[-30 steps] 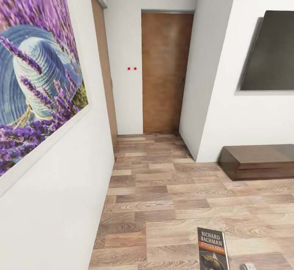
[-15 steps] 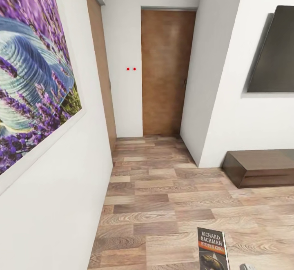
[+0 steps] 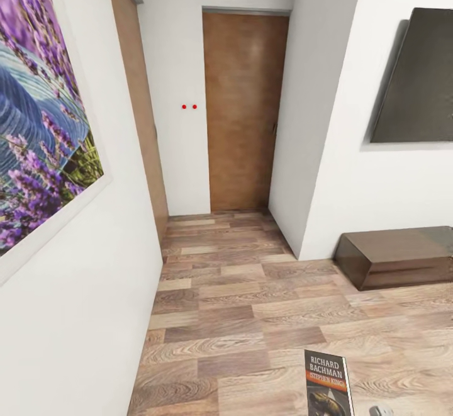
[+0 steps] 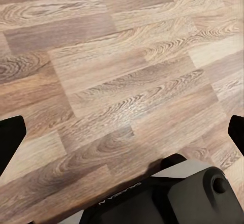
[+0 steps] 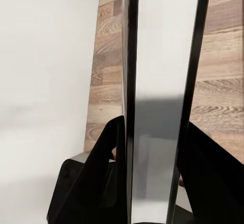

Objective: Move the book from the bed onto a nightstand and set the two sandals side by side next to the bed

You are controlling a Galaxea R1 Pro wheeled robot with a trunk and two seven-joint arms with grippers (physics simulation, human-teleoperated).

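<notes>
- The book stands upright low in the head view, front cover facing the camera: white "RICHARD BACHMAN" lettering on black, an orange band beneath, a picture below that.
- In the right wrist view the same book runs edge-on between the two black fingers of the right gripper, which press against its covers on either side; the book is clamped there, off the floor.
- The left gripper hangs over bare planks, its dark fingertips far apart at opposite edges of the left wrist view, nothing between them.
- A small grey part shows just beside the book's lower corner in the head view; probably part of the right arm, though too little shows to be sure.
- Wood-plank floor stretches ahead to a closed brown door.
- A lavender picture hangs on the white wall to the left.
- To the right, a dark screen is mounted on the wall above a low dark-brown cabinet.
</notes>
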